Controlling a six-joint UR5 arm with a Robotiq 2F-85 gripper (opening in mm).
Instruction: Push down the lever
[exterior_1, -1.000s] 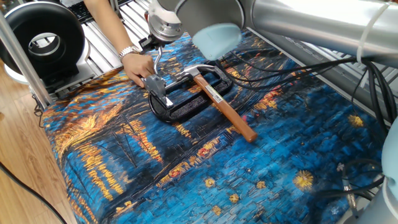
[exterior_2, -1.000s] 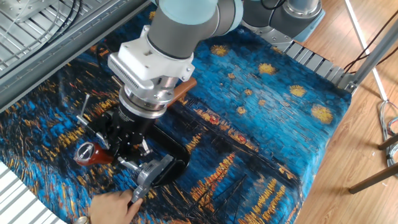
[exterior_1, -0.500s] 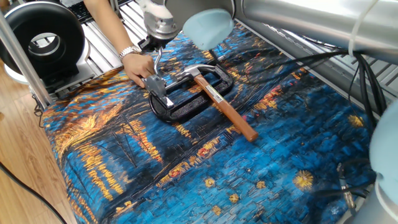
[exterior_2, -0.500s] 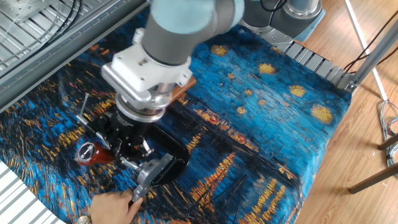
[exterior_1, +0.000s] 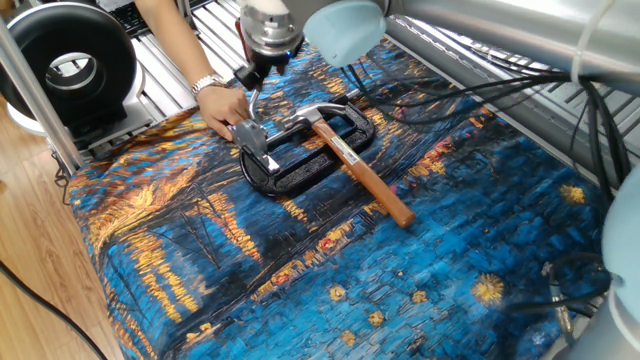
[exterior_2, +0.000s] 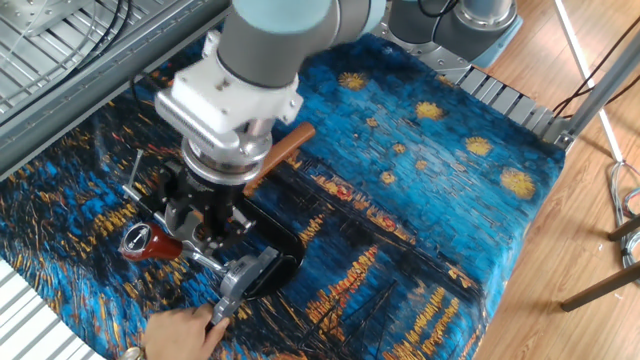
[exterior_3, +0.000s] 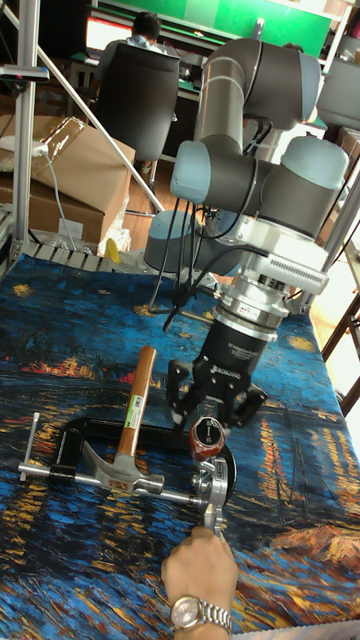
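The lever is a thin bent silver rod (exterior_1: 252, 98) with a dark red end (exterior_2: 146, 244) (exterior_3: 207, 436). It is hinged to a silver bracket (exterior_1: 256, 140) (exterior_2: 240, 280) (exterior_3: 210, 490) on a black oval base (exterior_1: 300, 178) (exterior_2: 285, 262) (exterior_3: 75, 432). My gripper (exterior_3: 211, 412) (exterior_2: 198, 228) (exterior_1: 256, 72) hangs right beside the red end. Its fingers are open but not around the end. I cannot tell whether they touch it.
A wooden-handled hammer (exterior_1: 362, 172) (exterior_2: 281, 150) (exterior_3: 134, 412) lies across the base. A person's hand (exterior_1: 224, 106) (exterior_2: 186, 326) (exterior_3: 200, 572) with a wristwatch holds the bracket. A silver T-bar (exterior_2: 133, 176) (exterior_3: 31, 436) sticks out of the base. Cables (exterior_1: 470, 95) run along the far edge of the cloth.
My gripper has risen a little and opened. The hand, the hammer and the lever have stayed where they were.
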